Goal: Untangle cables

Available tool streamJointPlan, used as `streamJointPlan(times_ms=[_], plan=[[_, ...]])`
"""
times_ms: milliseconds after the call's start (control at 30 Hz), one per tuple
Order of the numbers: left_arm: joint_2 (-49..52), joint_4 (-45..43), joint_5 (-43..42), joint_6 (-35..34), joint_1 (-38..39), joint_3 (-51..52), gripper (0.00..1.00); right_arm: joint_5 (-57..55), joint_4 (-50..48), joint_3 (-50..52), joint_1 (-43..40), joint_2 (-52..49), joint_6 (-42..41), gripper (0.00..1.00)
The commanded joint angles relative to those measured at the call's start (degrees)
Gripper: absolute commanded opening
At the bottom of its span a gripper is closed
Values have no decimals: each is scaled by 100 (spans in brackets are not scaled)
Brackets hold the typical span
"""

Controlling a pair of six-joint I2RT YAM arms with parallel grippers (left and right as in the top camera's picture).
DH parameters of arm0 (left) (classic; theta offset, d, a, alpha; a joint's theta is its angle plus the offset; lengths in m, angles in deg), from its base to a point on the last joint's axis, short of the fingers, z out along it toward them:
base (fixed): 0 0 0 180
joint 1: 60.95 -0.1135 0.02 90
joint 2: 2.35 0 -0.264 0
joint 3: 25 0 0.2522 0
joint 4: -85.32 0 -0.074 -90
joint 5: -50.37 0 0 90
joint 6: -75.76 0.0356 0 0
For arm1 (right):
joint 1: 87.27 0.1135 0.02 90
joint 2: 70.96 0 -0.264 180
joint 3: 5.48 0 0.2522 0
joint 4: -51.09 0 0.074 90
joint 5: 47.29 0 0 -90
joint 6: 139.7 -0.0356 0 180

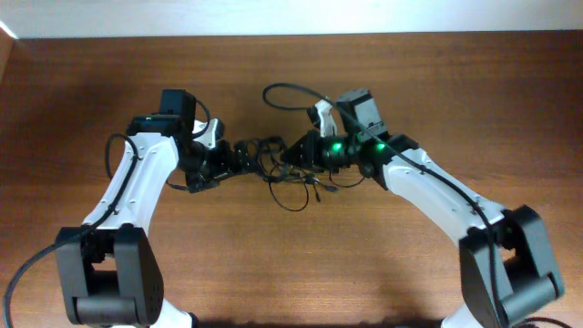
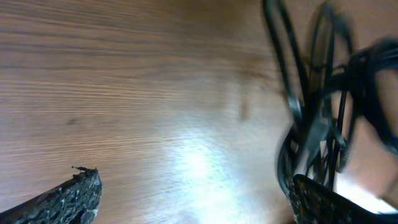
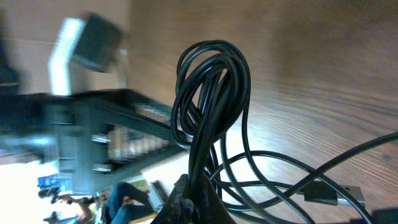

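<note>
The right gripper (image 3: 191, 202) is clenched on the cables (image 3: 211, 93), pinching several black strands together. A bunch of loops stands up from its fingertips, and looser cord trails away below and to one side of it. Held so, the bundle is anchored on that side, which would let the other arm tease a strand free. The left gripper (image 2: 196, 182) is spread wide and grasps nothing. Bare table (image 2: 137, 93) lies between its fingers, and the tangle sits at the edge of its span, against or just beside one finger; the blur hides which. By the look of it, this hand is lining up for a grab not yet made. The overhead view gives what neither wrist view does: the two hands face each other with the knot between them, and slack loops spill onto the wood beside the right hand. Only the right wrist view shows the pinch itself, along with a plug (image 3: 323, 193) with a silvery tip lying near that hand. Only the left wrist view shows the other hand's empty gap.
</note>
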Motion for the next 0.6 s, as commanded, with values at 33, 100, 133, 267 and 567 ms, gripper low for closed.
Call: streamJointPlan(times_ms=[33,100,133,267,567], plan=[[46,-76,-562,498,315,-94,99,804,-214,-197,2,321,-295,4],[46,-144,-560,496,433,-94,99,1154,-566,-199,2,354,-468,4],[46,-173,-555,496,470,-94,99,1283,-708,-197,4,354,-560,4],[46,-223,-372,490,494,-94,98,1576,-1062,-197,7,354,-697,4],[46,-225,623,-177,487,-94,77,1569,-1060,-197,7,354,-695,4]])
